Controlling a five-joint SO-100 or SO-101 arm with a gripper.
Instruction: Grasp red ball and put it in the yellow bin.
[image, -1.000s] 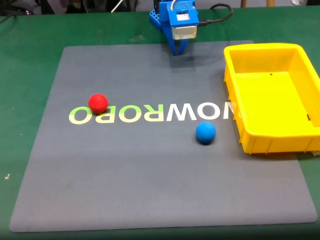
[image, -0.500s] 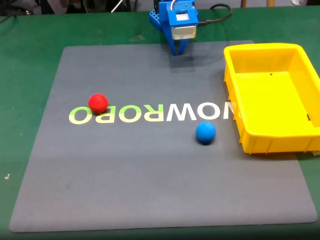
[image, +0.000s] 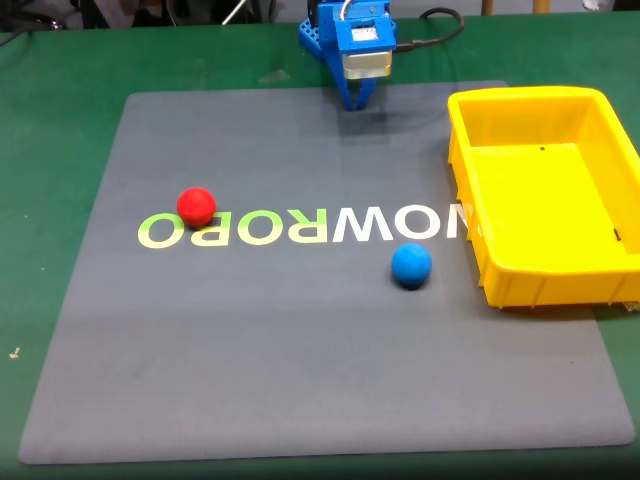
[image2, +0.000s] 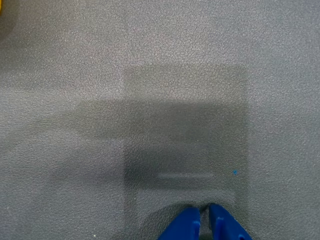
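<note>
Fixed view, one red ball (image: 196, 206), one blue ball (image: 411, 265), one yellow bin (image: 470, 200) on grey mat (image: 300, 340), green tabletop (image: 50, 150), blue tool (image2: 204, 214) closed, empty.

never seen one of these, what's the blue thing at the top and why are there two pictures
The blue thing is a small robot arm; its tip is the hand, two fingers closed together, holding nothing. One picture comes from a camera standing still and looking across the grey mat. The other rides on the arm's wrist, looking down past the hand at the mat. On the mat lie a red ball and a blue ball, with an empty yellow bin at the right in the fixed view.
</note>
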